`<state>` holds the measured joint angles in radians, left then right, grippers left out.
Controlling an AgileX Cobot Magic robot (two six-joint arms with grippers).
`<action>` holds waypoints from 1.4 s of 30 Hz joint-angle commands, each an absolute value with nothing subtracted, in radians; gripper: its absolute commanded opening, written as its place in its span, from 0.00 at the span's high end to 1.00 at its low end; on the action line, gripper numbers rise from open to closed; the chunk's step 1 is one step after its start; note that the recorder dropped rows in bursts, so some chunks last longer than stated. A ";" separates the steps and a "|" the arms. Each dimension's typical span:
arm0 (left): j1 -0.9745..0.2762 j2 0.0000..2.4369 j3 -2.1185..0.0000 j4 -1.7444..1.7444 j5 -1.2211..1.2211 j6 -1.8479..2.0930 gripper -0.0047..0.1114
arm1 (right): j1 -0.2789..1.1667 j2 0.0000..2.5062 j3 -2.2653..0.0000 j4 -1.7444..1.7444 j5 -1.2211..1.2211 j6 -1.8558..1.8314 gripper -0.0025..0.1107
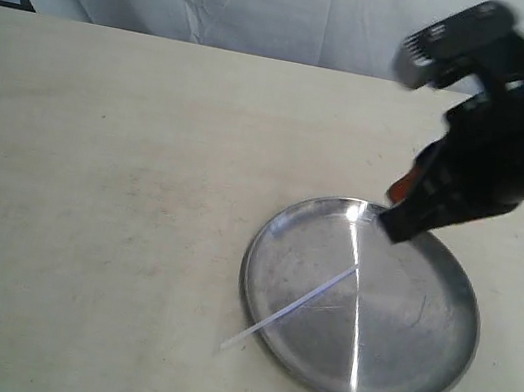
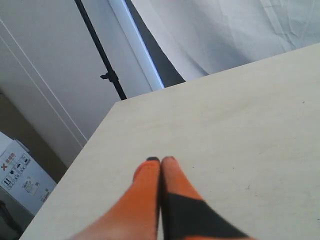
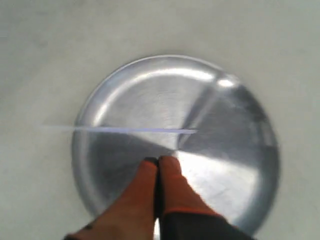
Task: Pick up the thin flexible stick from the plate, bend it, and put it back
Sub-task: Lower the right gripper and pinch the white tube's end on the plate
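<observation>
Only in the left wrist view is the left gripper [image 2: 160,160] seen, its orange fingers pressed together and empty over the table [image 2: 240,125]. A cardboard box [image 2: 20,175] is shown there too, its red mark and symbols too small to be read. The thin flexible stick [image 1: 293,308] is laid from the middle of the plate [image 1: 412,324] out over its rim. The right gripper [image 3: 159,160] is closed and empty above the plate, near the stick but apart from it.
</observation>
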<state>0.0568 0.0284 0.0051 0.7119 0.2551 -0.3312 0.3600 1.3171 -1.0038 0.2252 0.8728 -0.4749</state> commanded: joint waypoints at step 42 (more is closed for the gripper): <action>0.059 0.025 0.000 0.710 0.249 -0.333 0.96 | 0.559 1.988 -1.036 -0.053 0.592 -0.547 0.99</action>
<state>0.0568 0.0284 0.0051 0.7119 0.2551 -0.3312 0.5624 1.9487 -1.0508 0.0000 0.5751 -0.5821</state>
